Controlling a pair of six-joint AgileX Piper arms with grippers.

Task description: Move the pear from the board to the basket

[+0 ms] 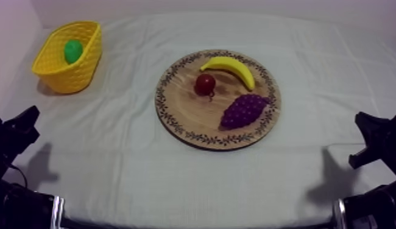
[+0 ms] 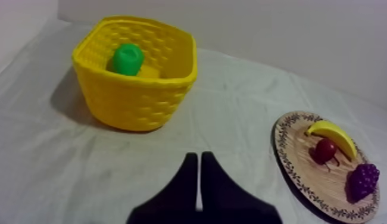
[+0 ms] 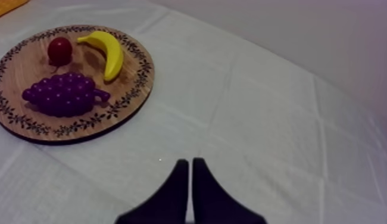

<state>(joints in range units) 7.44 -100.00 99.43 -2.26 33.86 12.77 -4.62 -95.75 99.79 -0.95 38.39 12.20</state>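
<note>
While the left claw [image 2: 199, 157] and the right claw [image 3: 190, 162] each lie closed to a narrow wedge, holding nothing, the pear [image 1: 73, 51], bright green, smooth and rounded, sits inside the yellow basket [image 1: 71, 80] at the far left of the surface [image 1: 127, 164], well apart from the wooden board [image 1: 188, 116].

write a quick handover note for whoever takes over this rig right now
The left gripper: jaws shut on nothing, low at its side of the table, facing the yellow basket.
The right gripper: jaws shut on nothing, low at its side, facing the wooden board.
The pear lies inside the basket; the banana, small red fruit and grapes lie on the board.
Done: pear off the board and in the basket. Left: nothing that shows.
</note>
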